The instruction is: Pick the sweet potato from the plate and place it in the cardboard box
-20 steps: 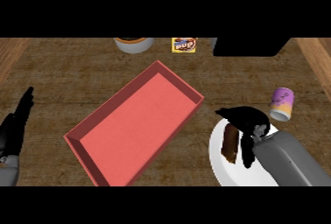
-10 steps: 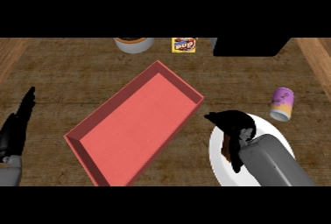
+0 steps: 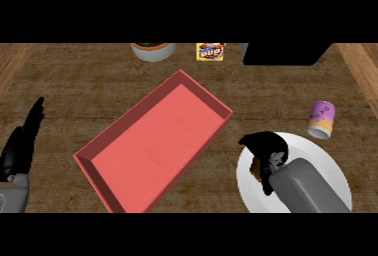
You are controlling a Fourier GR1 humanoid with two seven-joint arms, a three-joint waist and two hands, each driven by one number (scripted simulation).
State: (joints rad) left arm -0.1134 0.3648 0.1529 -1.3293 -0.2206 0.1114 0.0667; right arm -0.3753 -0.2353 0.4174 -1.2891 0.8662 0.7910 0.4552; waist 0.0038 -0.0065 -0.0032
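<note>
Right hand (image 3: 267, 148) was down over the white plate (image 3: 325, 172) at lower right, fingers curled round the sweet potato (image 3: 256, 169) — only a brown-orange sliver peeked out beneath the black fingers, so its shape could hardly be read. This looked like the grasp step; the lift was not yet made. Next, by my reckoning, it needed raising clear of the plate and carrying left to the red, shallow box (image 3: 151, 145) lying diagonally mid-frame. Left hand (image 3: 22, 145) rested at the left edge, fingers straight.
</note>
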